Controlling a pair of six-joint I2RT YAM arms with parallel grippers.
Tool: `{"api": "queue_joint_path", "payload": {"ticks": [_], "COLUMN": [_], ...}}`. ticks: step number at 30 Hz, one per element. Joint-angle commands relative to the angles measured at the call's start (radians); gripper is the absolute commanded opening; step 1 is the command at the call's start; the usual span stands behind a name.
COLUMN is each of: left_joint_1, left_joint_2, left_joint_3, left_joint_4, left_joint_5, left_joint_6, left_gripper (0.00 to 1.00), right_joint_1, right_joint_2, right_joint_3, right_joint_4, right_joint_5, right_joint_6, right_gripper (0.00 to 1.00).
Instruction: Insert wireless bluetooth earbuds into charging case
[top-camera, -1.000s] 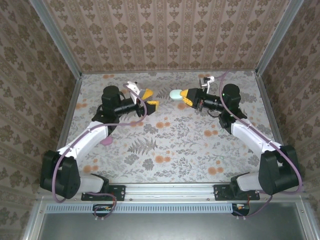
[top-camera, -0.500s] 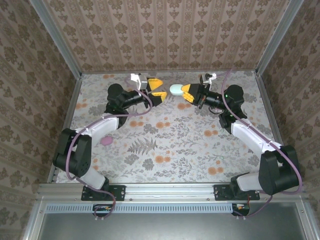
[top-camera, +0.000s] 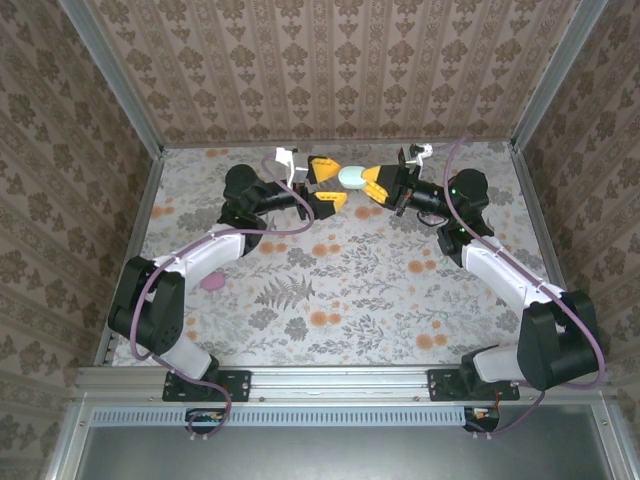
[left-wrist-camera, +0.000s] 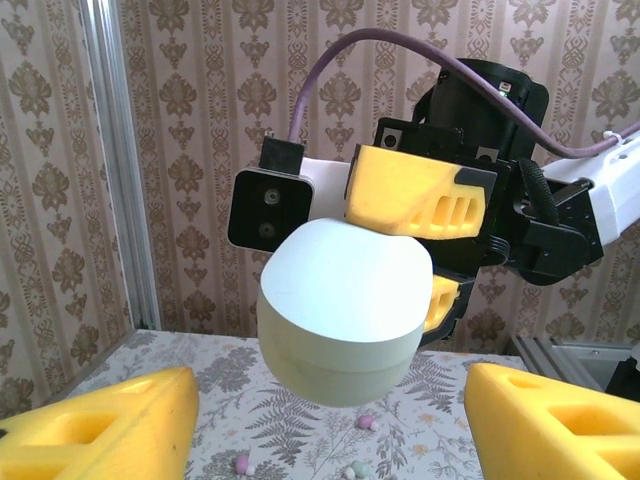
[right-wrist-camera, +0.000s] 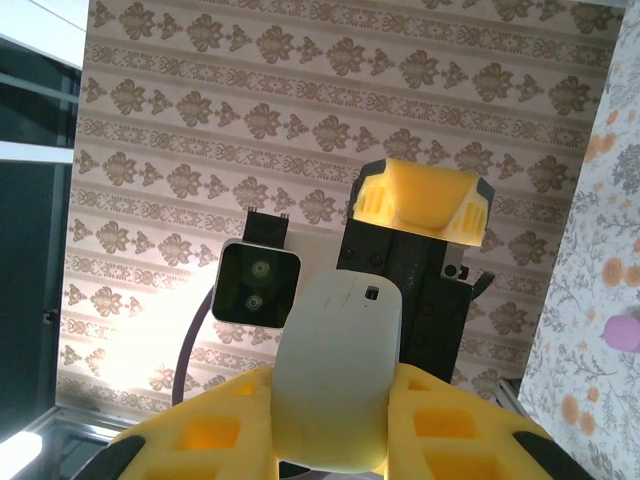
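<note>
Charging case (top-camera: 351, 177) is up off the tabletop (top-camera: 350, 300) at the far middle, lid shut. Right jaws are clamped on one end of it. Left jaws stand apart, pointed at the case's free end and close to it, with no contact visible. A small pink lump (top-camera: 212, 283) lies on the tabletop beside the left arm (top-camera: 195, 258), well apart from the case.

Charging case (top-camera: 351, 177) hangs above the far middle of the table (top-camera: 400, 300), pinched in the right gripper (top-camera: 371, 186) on its right. Left gripper (top-camera: 327, 184) faces it from the left, fingers spread, not touching. A small lump (top-camera: 212, 283) lies on the table at near-left, beside the left arm.
</note>
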Motion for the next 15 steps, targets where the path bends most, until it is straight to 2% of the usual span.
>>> {"api": "queue_joint_path", "payload": {"ticks": [1,15], "left_joint_1": [-0.008,-0.010], "left_joint_2": [0.010,-0.041], "left_joint_3": [0.042,0.022], "left_joint_4": [-0.003,-0.110], "left_joint_5": [0.023,-0.007], "left_joint_6": [0.022,0.097], "left_gripper": [0.72,0.73], "right_joint_1": [0.007,0.010], "right_joint_2": [-0.033,-0.063], "right_joint_3": [0.037,0.067], "right_joint_4": [0.020,-0.139], "right_joint_5": [-0.019,-0.035], "right_joint_6": [-0.013,-0.111], "right_gripper": [0.20,0.20]}}
